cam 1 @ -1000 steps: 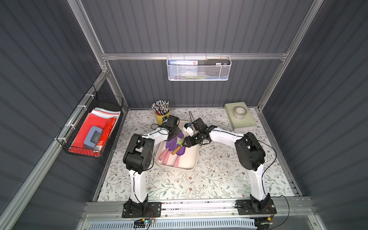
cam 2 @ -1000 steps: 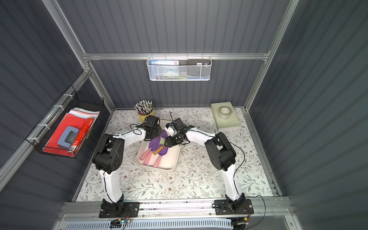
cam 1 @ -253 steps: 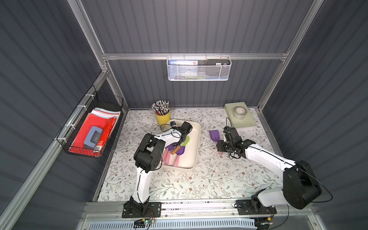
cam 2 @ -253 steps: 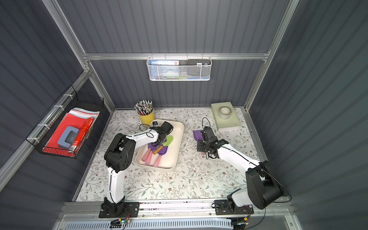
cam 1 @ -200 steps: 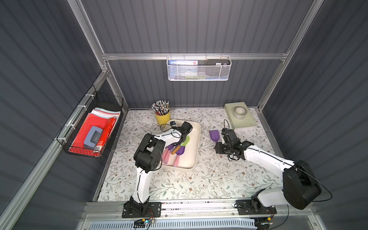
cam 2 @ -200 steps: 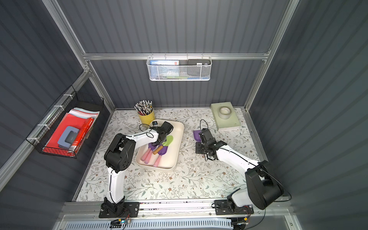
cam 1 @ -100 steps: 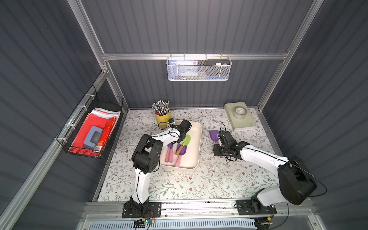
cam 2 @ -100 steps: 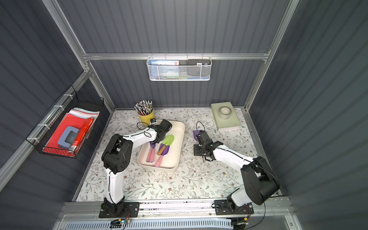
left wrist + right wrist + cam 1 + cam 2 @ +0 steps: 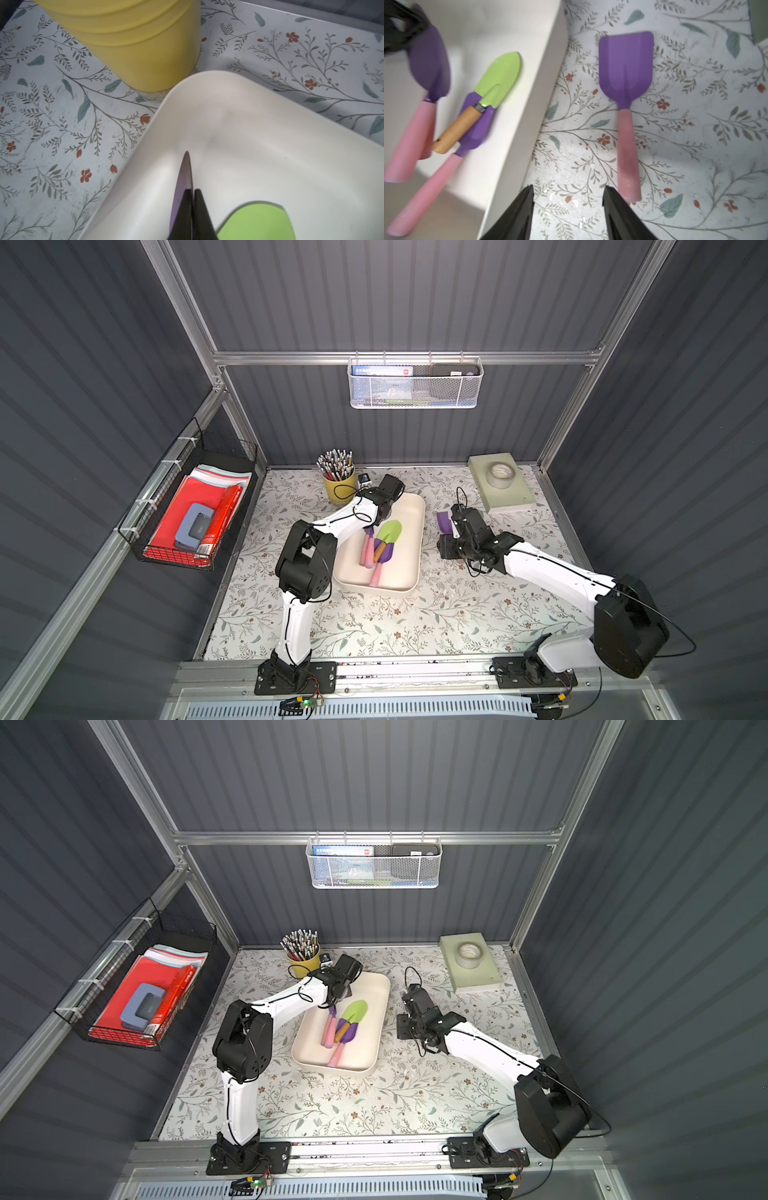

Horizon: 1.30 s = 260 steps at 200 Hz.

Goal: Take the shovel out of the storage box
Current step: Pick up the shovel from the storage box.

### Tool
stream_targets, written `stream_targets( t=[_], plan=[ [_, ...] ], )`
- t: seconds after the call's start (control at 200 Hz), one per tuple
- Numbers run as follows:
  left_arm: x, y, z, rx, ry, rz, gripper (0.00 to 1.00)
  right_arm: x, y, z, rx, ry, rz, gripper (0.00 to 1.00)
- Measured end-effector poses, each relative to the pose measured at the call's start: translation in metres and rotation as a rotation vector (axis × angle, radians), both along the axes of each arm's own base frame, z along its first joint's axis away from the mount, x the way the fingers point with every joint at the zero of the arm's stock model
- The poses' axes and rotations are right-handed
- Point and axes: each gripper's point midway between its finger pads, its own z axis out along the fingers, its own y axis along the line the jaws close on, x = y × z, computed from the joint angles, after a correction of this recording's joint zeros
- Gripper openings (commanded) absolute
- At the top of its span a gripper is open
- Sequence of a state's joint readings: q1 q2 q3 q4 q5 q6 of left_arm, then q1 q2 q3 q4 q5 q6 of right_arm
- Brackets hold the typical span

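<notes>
The cream storage box (image 9: 409, 572) lies mid-table and holds four shovels. My left gripper (image 9: 192, 190) is shut on the thin edge of a purple shovel blade (image 9: 186, 172) at the box's back corner. That shovel's pink handle (image 9: 368, 545) still lies inside the box. Beside it are a green shovel (image 9: 390, 531) with a wooden handle and two more purple shovels (image 9: 475, 128). A further purple shovel (image 9: 626, 68) with a pink handle lies on the table right of the box. My right gripper (image 9: 568, 190) stands open over the table between that shovel and the box wall (image 9: 529, 104), holding nothing.
A yellow pencil cup (image 9: 340, 487) stands right behind the box's back left corner, close to my left wrist. A green foam block with a tape roll (image 9: 500, 483) sits at the back right. A black wire basket (image 9: 191, 514) hangs on the left wall, a white mesh basket (image 9: 415, 383) on the back wall.
My left gripper has closed on the purple shovel blade and the box has turned slightly. My right gripper has drifted left, closer to the box, staying open.
</notes>
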<state>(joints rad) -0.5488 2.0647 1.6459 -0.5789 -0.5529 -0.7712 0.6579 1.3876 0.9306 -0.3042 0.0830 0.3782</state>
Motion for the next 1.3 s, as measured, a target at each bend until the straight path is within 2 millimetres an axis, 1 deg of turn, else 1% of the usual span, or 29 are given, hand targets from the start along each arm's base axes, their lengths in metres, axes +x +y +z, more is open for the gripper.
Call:
stream_targets(
  t=[0.12, 0.17, 0.22, 0.285, 0.425, 0.47, 0.605, 0.71, 0.77, 0.84, 0.961, 1.031, 1.161, 1.301],
  plan=[
    [0.003, -0.006, 0.006, -0.028, -0.007, -0.011, 0.00, -0.001, 0.020, 0.031, 0.086, -0.068, 0.052, 0.60],
    [0.004, -0.009, 0.008, -0.042, -0.009, -0.017, 0.00, -0.003, 0.030, 0.038, 0.120, -0.082, 0.080, 0.60],
    [0.006, -0.012, 0.010, -0.057, -0.010, -0.024, 0.00, -0.005, 0.039, 0.040, 0.148, -0.082, 0.113, 0.61],
    [0.008, -0.017, 0.013, -0.085, -0.013, -0.035, 0.00, -0.008, 0.053, 0.037, 0.172, -0.076, 0.154, 0.61],
    [0.017, -0.025, 0.024, -0.159, -0.034, -0.055, 0.00, -0.017, 0.085, 0.026, 0.225, -0.047, 0.250, 0.61],
    [0.020, -0.027, 0.029, -0.182, -0.046, -0.061, 0.00, -0.020, 0.095, 0.025, 0.257, -0.045, 0.275, 0.61],
    [0.024, -0.029, 0.038, -0.222, -0.064, -0.073, 0.00, -0.026, 0.112, 0.031, 0.372, -0.048, 0.328, 0.63],
    [0.026, -0.032, 0.041, -0.240, -0.070, -0.081, 0.00, -0.025, 0.126, 0.038, 0.445, -0.057, 0.366, 0.63],
    [0.026, -0.033, 0.041, -0.250, -0.069, -0.085, 0.00, -0.025, 0.134, 0.034, 0.471, -0.044, 0.387, 0.63],
    [0.026, -0.034, 0.042, -0.260, -0.068, -0.091, 0.00, -0.024, 0.143, 0.024, 0.490, -0.015, 0.408, 0.63],
    [0.028, -0.037, 0.049, -0.279, -0.083, -0.098, 0.00, -0.020, 0.154, 0.003, 0.492, 0.036, 0.416, 0.63],
    [0.028, -0.038, 0.055, -0.292, -0.095, -0.104, 0.00, -0.018, 0.157, -0.004, 0.489, 0.052, 0.417, 0.63],
    [0.028, -0.040, 0.066, -0.313, -0.120, -0.113, 0.00, -0.012, 0.166, -0.003, 0.503, 0.051, 0.426, 0.63],
    [0.028, -0.041, 0.066, -0.320, -0.120, -0.118, 0.00, -0.005, 0.176, 0.007, 0.528, 0.026, 0.440, 0.63]
  ],
)
